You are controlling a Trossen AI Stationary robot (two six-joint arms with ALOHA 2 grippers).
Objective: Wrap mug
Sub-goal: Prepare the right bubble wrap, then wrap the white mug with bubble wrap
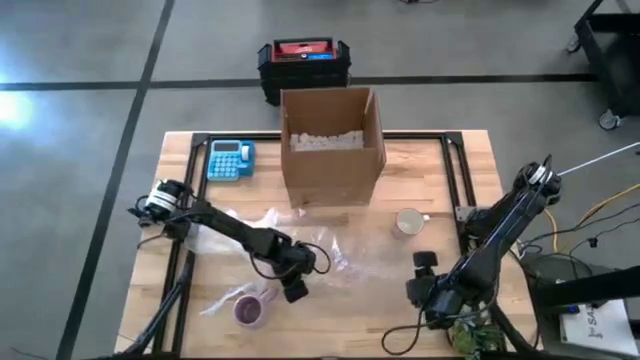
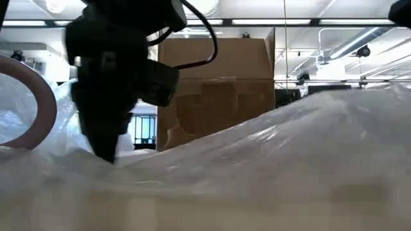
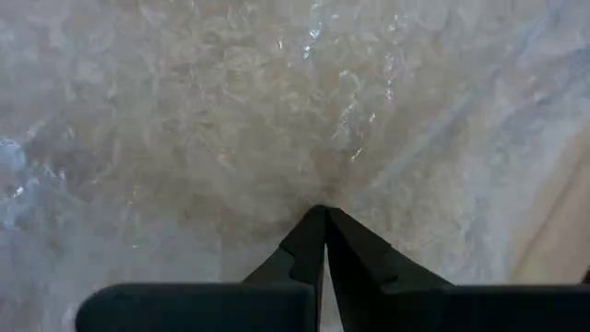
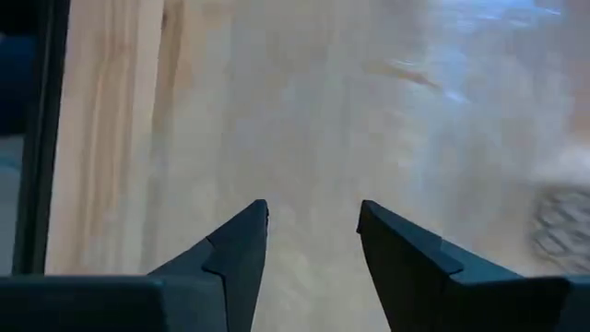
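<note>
A purple mug [image 1: 250,310] stands near the table's front edge on a corner of a clear bubble wrap sheet [image 1: 300,245] that lies spread across the middle of the table. My left gripper [image 1: 296,290] is just right of the mug, pointing down and shut on the wrap [image 3: 304,120]. In the low view the wrap [image 2: 289,147] rises in a hump right of this gripper [image 2: 106,154]. My right gripper [image 4: 313,217] hovers open over bare wood at the front right [image 1: 420,275], holding nothing. My left gripper pinches the bubble wrap between its two fingertips [image 3: 318,226], coming from above and pointing down. The wrap puckers toward the tips [image 3: 323,198]. One layer or several, I cannot tell. The sheet around it lies on the table.
An open cardboard box [image 1: 332,145] with white filling stands at the far middle. A blue calculator [image 1: 230,160] lies to its left. A second, beige mug [image 1: 408,222] stands right of the wrap. A black and red case [image 1: 303,65] sits on the floor beyond the table.
</note>
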